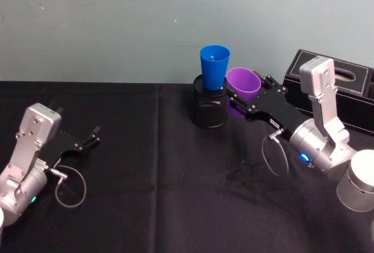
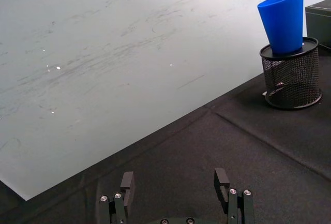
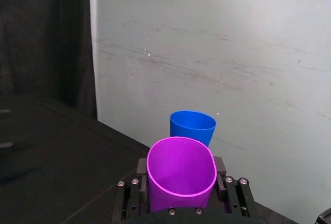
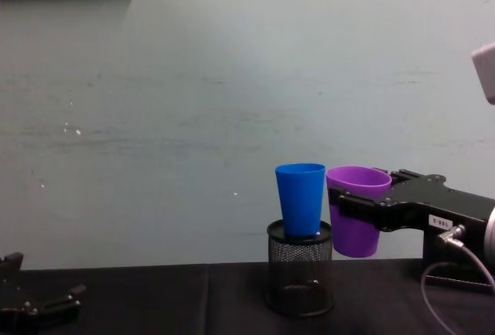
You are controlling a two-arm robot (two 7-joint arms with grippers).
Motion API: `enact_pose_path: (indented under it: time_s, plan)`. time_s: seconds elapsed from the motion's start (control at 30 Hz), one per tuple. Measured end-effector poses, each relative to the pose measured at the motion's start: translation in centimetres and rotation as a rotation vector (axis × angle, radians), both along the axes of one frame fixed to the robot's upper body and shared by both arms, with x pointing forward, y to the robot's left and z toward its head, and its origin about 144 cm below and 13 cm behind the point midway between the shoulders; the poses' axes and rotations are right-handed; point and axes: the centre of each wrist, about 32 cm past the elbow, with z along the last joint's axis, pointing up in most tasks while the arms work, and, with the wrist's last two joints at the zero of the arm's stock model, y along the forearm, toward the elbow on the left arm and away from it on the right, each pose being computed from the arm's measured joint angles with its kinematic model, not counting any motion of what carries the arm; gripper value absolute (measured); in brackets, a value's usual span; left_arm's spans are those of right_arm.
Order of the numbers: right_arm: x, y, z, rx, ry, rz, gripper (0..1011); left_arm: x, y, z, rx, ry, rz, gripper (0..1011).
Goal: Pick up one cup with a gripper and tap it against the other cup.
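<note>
Head view: the right gripper (image 1: pixel 242 100) clamps the purple cup (image 1: pixel 243 83) by its sides and holds it aloft, level with the blue cup (image 1: pixel 214 66), which is seated atop the mesh pen holder (image 1: pixel 210 110). Left wrist view: the left gripper (image 2: pixel 176 182) is parked, jaws apart and empty. Chest view: the rims are just beside each other; contact cannot be confirmed.

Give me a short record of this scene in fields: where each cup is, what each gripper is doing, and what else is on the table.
purple cup: held off the table, rim up, just right of the blue cup; contact cannot be told
blue cup: upright on top of the mesh pen holder
right gripper: fingers shut on the purple cup's sides
left gripper: open, holding nothing, low at the table's left
table: black cloth
other: black tissue box at rear right
</note>
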Motion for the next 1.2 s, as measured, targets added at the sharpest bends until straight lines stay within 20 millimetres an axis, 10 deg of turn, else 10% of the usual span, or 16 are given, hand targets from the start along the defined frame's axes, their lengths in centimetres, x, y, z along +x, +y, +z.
enact_pose_path:
  time_s: [1.2]
  plan:
    - [0.21,0.02,0.02,0.003,-0.002,-0.001,738,0.0,0.0,0.0,0.0,0.0,0.0,1011]
